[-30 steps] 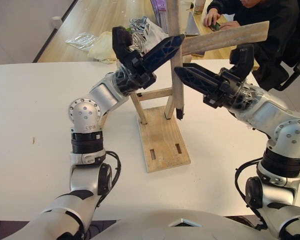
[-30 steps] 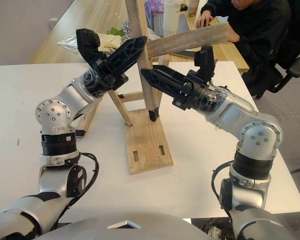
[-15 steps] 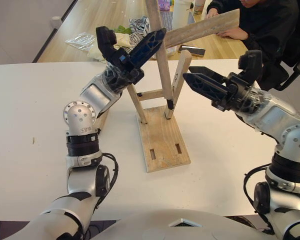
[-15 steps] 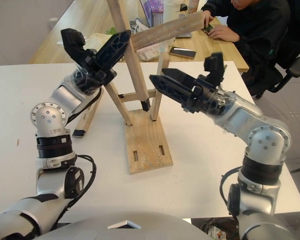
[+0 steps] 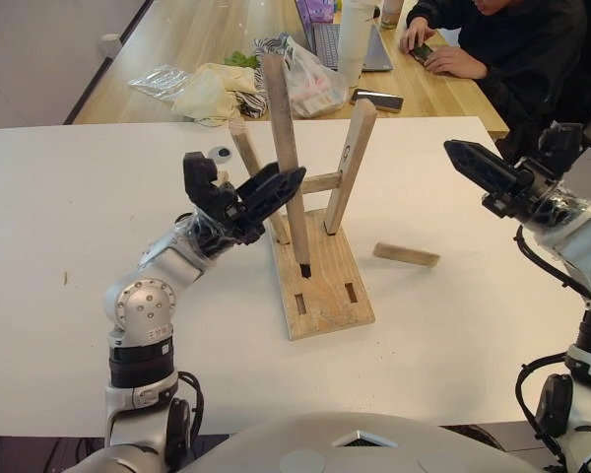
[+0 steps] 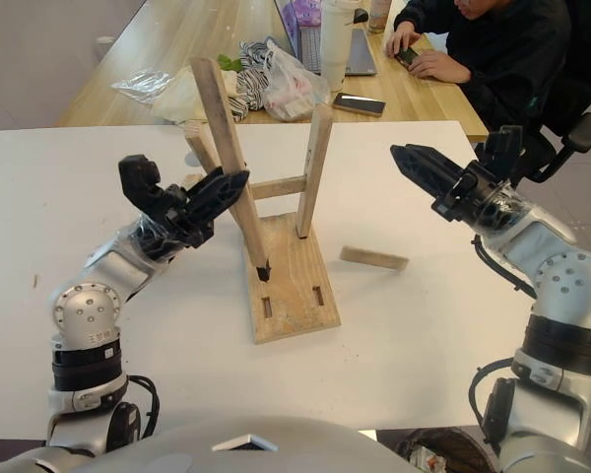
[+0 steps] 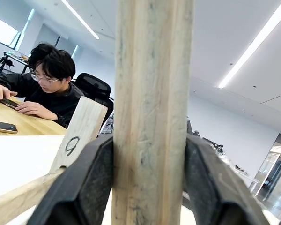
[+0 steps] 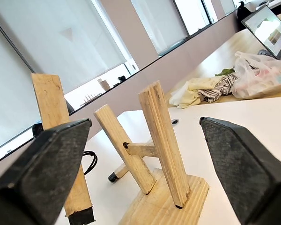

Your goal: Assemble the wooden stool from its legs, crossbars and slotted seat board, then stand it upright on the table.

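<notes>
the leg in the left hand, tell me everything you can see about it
The leg is a long, square-cut bar of pale, rough wood with a dark lower tip. It stands tilted, its top leaning toward the robot's left. The left hand is shut on it about midway, fingers pressing two opposite faces. Its tip hangs above the seat board, clear of the two open slots.

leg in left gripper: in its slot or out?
Out. Both free slots in the seat board show empty; the leg ends short of them.
</notes>
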You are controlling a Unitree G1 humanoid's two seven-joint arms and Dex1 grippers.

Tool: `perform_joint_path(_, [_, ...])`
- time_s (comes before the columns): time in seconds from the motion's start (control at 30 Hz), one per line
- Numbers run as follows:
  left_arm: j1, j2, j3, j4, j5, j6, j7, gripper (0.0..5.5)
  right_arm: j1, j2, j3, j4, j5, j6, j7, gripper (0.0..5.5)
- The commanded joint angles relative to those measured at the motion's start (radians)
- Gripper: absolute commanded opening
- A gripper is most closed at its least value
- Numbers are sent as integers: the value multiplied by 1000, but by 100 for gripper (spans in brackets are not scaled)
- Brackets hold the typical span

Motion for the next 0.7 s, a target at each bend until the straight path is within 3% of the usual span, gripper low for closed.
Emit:
perform_joint_path(0.03, [45,27,-39,24,88,-80,-62,208,80,2,78,42,-124,-50,45,424])
perform_joint_path(0.7, [210,-57,-116,164,239,-290,-104,208,45,2,102,111,-212,-43,107,424])
